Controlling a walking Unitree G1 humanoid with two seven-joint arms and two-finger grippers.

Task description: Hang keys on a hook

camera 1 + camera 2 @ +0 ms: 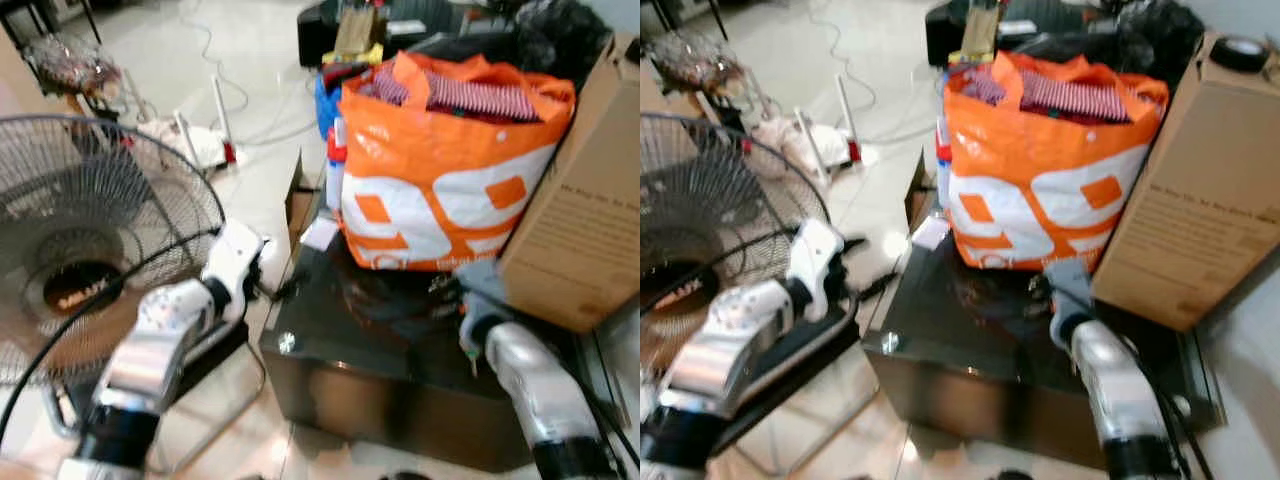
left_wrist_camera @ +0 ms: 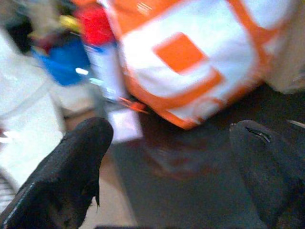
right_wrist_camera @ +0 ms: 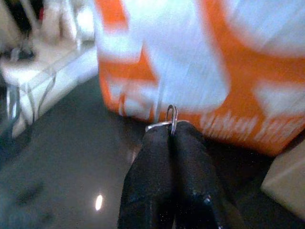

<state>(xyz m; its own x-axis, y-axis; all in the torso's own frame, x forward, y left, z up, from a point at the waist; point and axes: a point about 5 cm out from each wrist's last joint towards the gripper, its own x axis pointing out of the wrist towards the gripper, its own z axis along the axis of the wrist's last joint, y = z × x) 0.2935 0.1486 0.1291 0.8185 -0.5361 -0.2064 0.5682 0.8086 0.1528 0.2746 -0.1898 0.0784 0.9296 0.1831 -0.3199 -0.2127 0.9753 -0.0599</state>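
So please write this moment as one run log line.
right gripper: shut on thin silver key ring | left gripper: open, idle | scene: orange-and-white woven bag on glossy black table

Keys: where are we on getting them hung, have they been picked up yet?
Done: the right hand is shut on a metal key ring, held above the dark glossy table in front of the orange bag. In hand: carrying it; the left hand is open and holds nothing, near the table's edge. Left: finding a hook and hanging the keys.

bag [image 1: 440, 190] orange/white, red-striped cloth [image 1: 478, 97] inside | tabletop [image 1: 330, 350] glossy black | box [image 1: 585, 230] brown | fan [image 1: 90, 240] dark wire grille
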